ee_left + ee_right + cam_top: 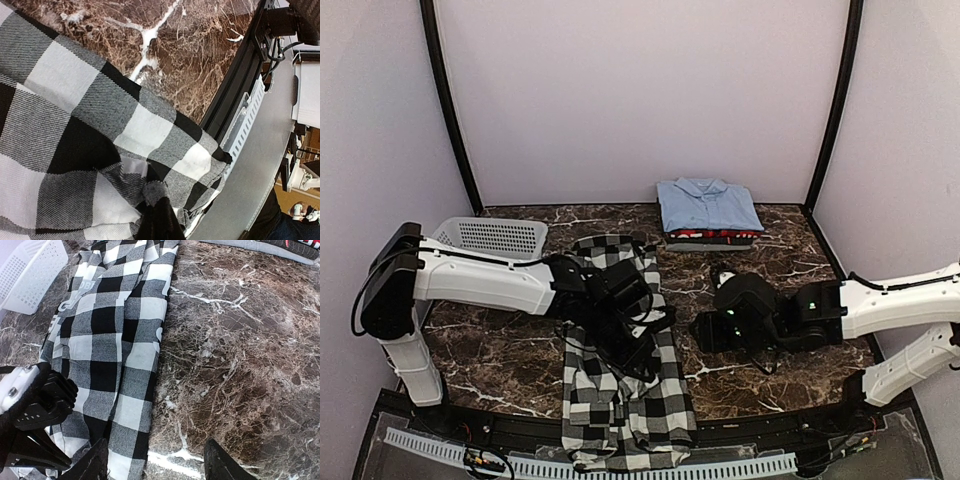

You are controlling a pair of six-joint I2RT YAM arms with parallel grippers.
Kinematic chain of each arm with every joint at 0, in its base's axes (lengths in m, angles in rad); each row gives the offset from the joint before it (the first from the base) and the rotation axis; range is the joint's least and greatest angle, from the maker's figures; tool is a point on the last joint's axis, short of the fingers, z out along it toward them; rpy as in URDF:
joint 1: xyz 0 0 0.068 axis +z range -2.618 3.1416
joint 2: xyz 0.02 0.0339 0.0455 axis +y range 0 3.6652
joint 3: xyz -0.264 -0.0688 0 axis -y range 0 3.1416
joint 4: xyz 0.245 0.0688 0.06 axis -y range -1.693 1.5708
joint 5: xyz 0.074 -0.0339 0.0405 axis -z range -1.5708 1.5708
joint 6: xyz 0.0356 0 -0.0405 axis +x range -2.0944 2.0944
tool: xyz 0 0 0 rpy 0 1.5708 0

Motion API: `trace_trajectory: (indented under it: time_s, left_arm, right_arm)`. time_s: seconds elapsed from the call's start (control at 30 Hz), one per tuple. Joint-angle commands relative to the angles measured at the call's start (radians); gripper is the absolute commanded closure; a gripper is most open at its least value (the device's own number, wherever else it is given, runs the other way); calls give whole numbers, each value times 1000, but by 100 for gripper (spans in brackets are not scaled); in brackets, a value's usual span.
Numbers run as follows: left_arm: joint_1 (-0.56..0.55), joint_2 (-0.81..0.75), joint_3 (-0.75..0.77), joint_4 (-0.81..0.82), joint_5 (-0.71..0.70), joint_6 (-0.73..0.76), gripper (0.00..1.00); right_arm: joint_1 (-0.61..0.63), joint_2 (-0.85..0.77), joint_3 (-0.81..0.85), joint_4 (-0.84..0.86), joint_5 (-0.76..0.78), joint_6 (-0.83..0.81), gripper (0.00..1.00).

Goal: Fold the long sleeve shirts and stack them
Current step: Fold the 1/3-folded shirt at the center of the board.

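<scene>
Pinching check shirt (pixel 630 400) — left jaws

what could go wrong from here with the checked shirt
The buffalo-check shirt hangs over the table edge onto the slotted rail; a pull may snag it or drag it off.
The left gripper pinches only a small bunch of its cloth, which may slip out.
The open right gripper sits close to the left arm beside the shirt; they could collide.
</scene>
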Motion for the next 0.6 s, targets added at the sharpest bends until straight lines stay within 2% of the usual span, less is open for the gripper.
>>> trace_trajectory:
  time_s: [0.0,0.07,0.1,0.23,0.33,0.43,0.57]
  left_arm:
    - [-20,11,29,-19,23,7,95]
    - [-25,9,29,-23,21,11,84]
    - [-26,5,29,-23,18,11,75]
    - [-26,-50,24,6,23,0,48]
    - [-21,-111,12,40,28,-13,37]
    - [0,-149,-9,47,4,-27,35]
    - [95,-203,-41,44,-97,-87,43]
  right_arm:
    - [-6,-22,-16,29,-7,14,38]
    - [-6,-23,-17,28,-9,14,38]
    - [-6,-23,-18,29,-9,14,38]
    - [-6,-11,-16,33,-23,10,38]
    - [-6,9,-16,51,-45,5,38]
    - [0,32,-12,81,-84,-6,38]
    - [34,83,7,147,-123,-24,40]
